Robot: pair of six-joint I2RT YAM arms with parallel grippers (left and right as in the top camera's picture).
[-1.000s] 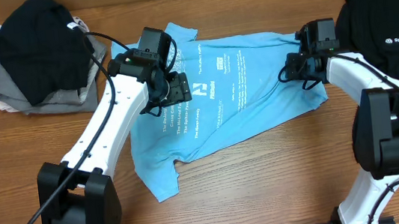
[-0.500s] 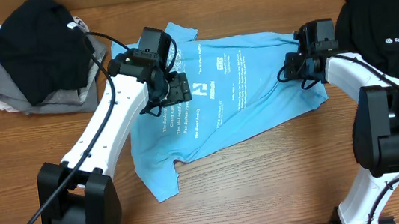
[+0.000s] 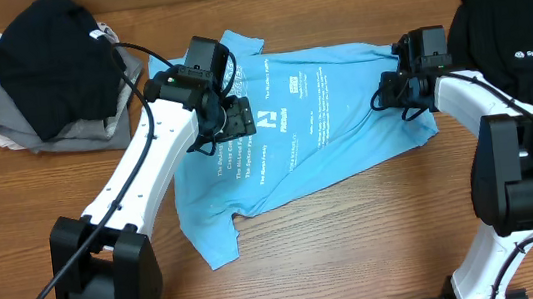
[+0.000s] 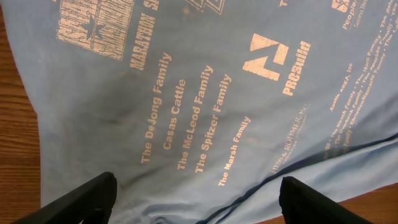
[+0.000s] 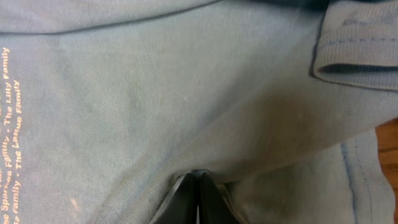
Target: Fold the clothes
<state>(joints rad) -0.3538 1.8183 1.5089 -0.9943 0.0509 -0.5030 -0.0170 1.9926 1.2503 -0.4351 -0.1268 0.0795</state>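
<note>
The light-blue T-shirt (image 3: pixel 294 126) with white printed text lies spread on the wooden table, its print facing up. My left gripper (image 3: pixel 233 118) hovers over the shirt's left part with jaws wide open (image 4: pixel 196 199), the printed cloth (image 4: pixel 205 112) beneath them. My right gripper (image 3: pixel 403 89) is at the shirt's right edge, its fingers (image 5: pixel 199 186) shut on a pinch of the blue fabric (image 5: pixel 186 93). A sleeve hem (image 5: pixel 354 62) shows at the upper right of the right wrist view. A black garment with a small white logo (image 3: pixel 514 21) lies at the far right.
A pile of black and grey clothes (image 3: pixel 52 78) sits at the back left. The black garment at the right lies close beside my right arm. Bare wooden table (image 3: pixel 356 230) lies in front of the shirt.
</note>
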